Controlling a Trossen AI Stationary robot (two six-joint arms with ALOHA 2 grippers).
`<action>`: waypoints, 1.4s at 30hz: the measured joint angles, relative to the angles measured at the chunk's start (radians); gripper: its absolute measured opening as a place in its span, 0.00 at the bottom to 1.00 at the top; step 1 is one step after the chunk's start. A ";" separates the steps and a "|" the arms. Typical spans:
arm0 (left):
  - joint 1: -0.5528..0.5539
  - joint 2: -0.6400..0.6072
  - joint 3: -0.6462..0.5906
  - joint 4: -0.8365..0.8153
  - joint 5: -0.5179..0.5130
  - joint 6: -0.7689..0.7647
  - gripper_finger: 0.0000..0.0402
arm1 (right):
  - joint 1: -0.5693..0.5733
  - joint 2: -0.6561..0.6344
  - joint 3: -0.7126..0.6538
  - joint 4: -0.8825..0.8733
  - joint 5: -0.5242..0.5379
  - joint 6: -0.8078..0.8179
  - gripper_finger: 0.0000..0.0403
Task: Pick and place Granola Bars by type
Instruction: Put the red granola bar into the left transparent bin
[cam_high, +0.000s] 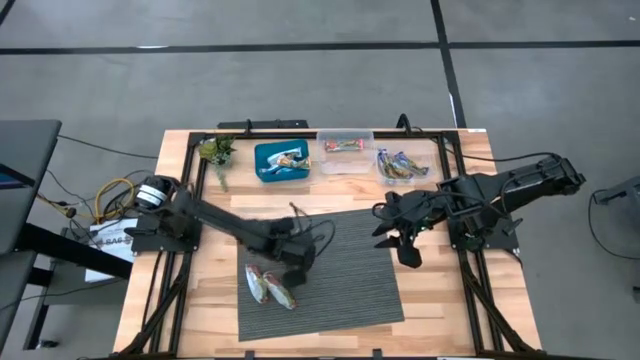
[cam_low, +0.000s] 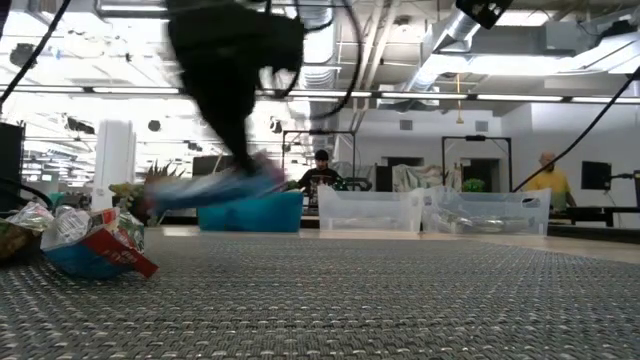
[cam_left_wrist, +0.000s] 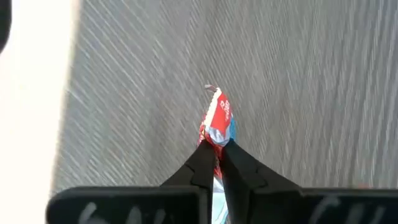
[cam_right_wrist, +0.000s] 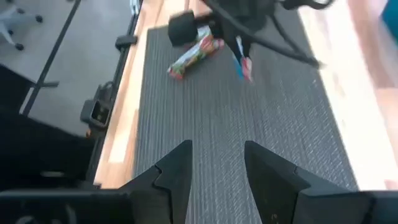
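A red, white and blue foil-wrapped granola bar (cam_left_wrist: 217, 119) hangs pinched between the pressed-together fingers of the left gripper (cam_left_wrist: 217, 149), raised above the grey woven mat (cam_high: 340, 270) in the middle of the wooden bench (cam_high: 430, 300). In the right wrist view the same bar (cam_right_wrist: 243, 65) dangles clear of the mat under the dark left arm. Two more foil-wrapped bars (cam_high: 268, 285), one with green and multicolour print, lie touching each other on the mat's near-left part, just beside that gripper. The right gripper (cam_high: 408, 243) hovers over the mat's right edge with its fingers (cam_right_wrist: 173, 167) spread apart and nothing between them.

Along the far edge of the bench stand three containers: a blue plastic bin (cam_high: 262, 172) holding blue-and-white wrapped bars (cam_high: 288, 158), a clear plastic tray (cam_high: 345, 163) with a reddish bar (cam_high: 343, 146), and further towards the far-right corner a second clear tray (cam_high: 432, 152) with several multicolour-wrapped bars (cam_high: 400, 166). A small green plant (cam_high: 216, 152) sits near the far-left corner. In the low view two people (cam_low: 322, 172) show in the room beyond the bench.
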 joint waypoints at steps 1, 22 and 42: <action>0.021 0.000 0.026 0.004 -0.024 0.004 0.02 | -0.008 0.000 0.000 0.011 0.002 -0.003 0.34; 0.641 0.018 0.240 0.450 0.126 0.223 0.01 | -0.391 -0.043 -0.001 -0.071 0.502 0.083 0.34; 0.812 0.157 0.245 0.632 0.274 0.234 0.35 | -0.572 -0.005 0.000 -0.035 0.463 0.110 0.34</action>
